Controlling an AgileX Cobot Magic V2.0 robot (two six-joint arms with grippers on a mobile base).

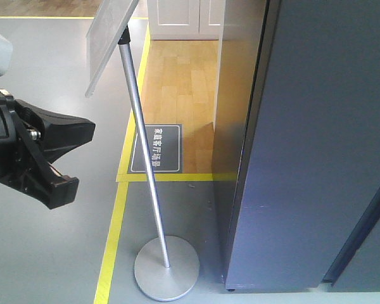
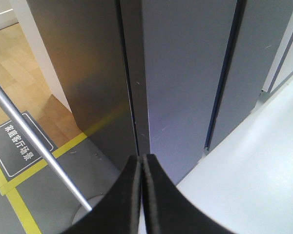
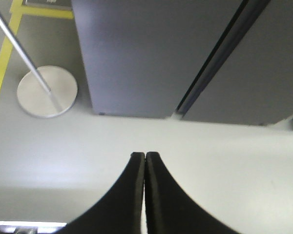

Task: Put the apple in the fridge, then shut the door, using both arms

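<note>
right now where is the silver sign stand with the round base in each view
Exterior front: silver sign stand with round metal base, bottom centre, left of the dark blue-grey fridge.
Left wrist: only its pole, lower left.
Right wrist: base upper left.
Shared landmark: the yellow floor tape.

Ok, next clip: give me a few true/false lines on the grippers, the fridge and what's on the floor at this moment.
1. The left gripper has its fingers pressed together. True.
2. The right gripper holds an apple. False: it is shut on nothing; no apple is in view.
3. The fridge shows white shelves. False: only its dark grey-blue outside shows.
4. A sign stand with a round metal base stands on the grey floor left of the fridge. True.
5. The yellow floor line is red. False: yellow.
</note>
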